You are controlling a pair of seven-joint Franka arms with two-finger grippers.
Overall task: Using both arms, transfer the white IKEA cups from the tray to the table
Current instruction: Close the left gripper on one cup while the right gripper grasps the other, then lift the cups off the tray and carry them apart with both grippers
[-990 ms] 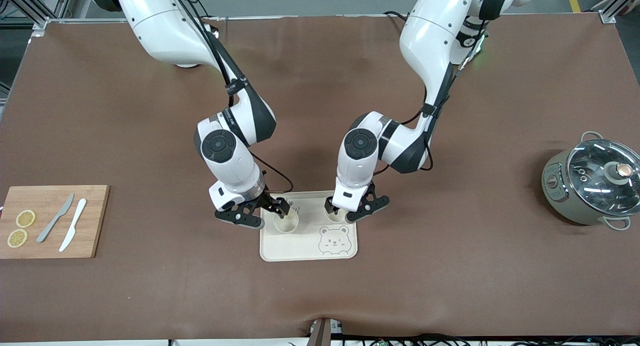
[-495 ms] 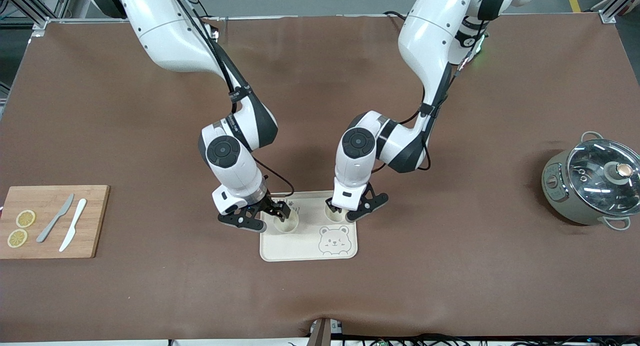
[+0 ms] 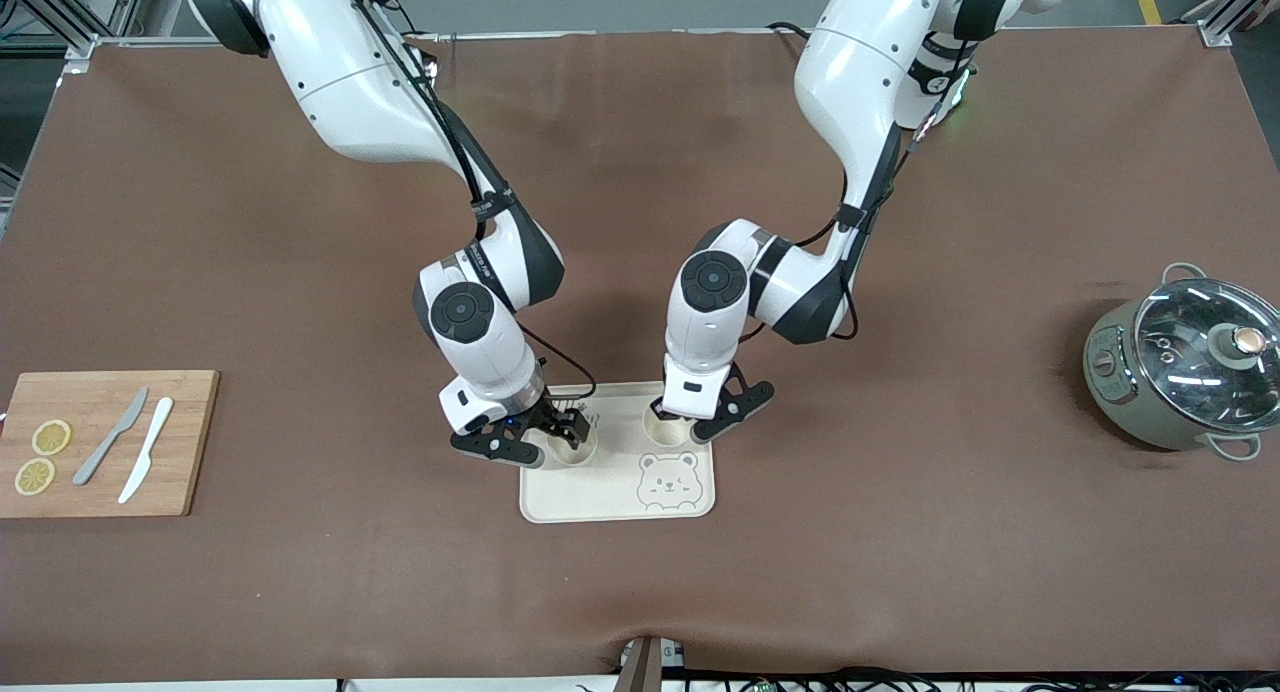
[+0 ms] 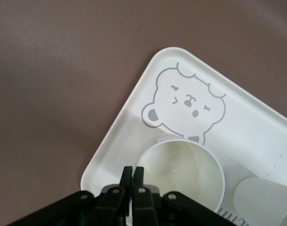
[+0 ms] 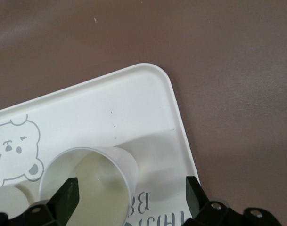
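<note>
Two white IKEA cups stand upright on the cream bear tray (image 3: 610,497) mid-table. My left gripper (image 3: 690,422) (image 4: 133,173) is shut on the thin rim of one cup (image 3: 665,432) (image 4: 181,169), on the side away from the bear print. The second cup (image 3: 573,451) (image 5: 91,188) stands toward the right arm's end of the tray. My right gripper (image 3: 537,439) (image 5: 131,195) is open and low over it, with the cup's wall between its fingers, one finger over the cup's mouth, one outside.
A wooden cutting board (image 3: 190,442) with two lemon slices and two knives lies at the right arm's end of the table. A grey-green pot with a glass lid (image 3: 1185,362) stands at the left arm's end. Brown mat surrounds the tray.
The left gripper's fingers have closed from wide open onto the cup's rim. The right arm has shifted its open gripper toward its cup on the tray.
</note>
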